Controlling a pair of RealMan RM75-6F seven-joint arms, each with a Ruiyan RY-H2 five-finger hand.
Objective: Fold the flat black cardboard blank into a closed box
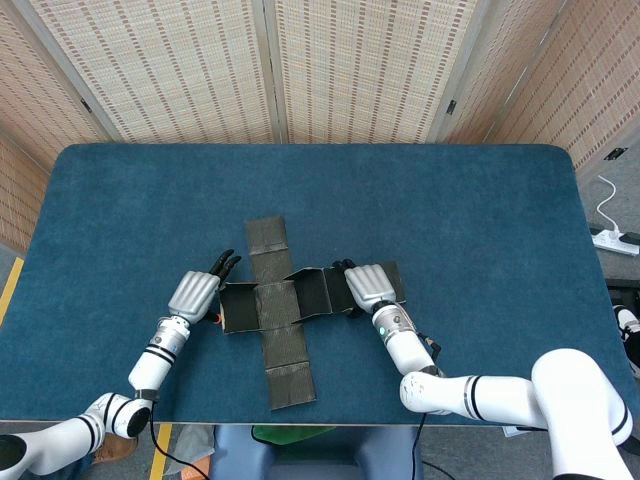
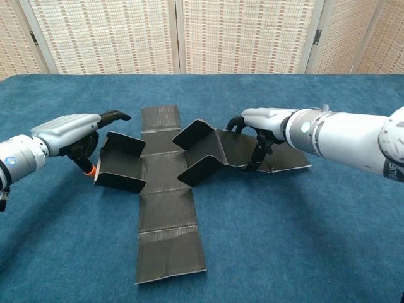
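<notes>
The black cardboard blank [image 1: 283, 345] [image 2: 167, 208] lies cross-shaped on the blue table, with its long strip running toward me. Its left flaps [image 2: 120, 161] and the flaps right of centre [image 2: 199, 154] stand raised. My right hand [image 1: 368, 286] [image 2: 268, 121] arches over the right panel [image 2: 287, 161], fingers curled down onto its far edge and thumb at the near edge. My left hand [image 1: 195, 293] [image 2: 66, 130] sits against the outer side of the left flaps, fingers spread, holding nothing. An orange fingertip [image 2: 91, 169] shows by the flap's lower corner.
The blue table [image 1: 480, 220] extends well beyond the blank on every side but the near one. Woven folding screens [image 1: 350, 60] stand behind its far edge. A white power strip [image 1: 612, 238] lies on the floor beyond the right edge.
</notes>
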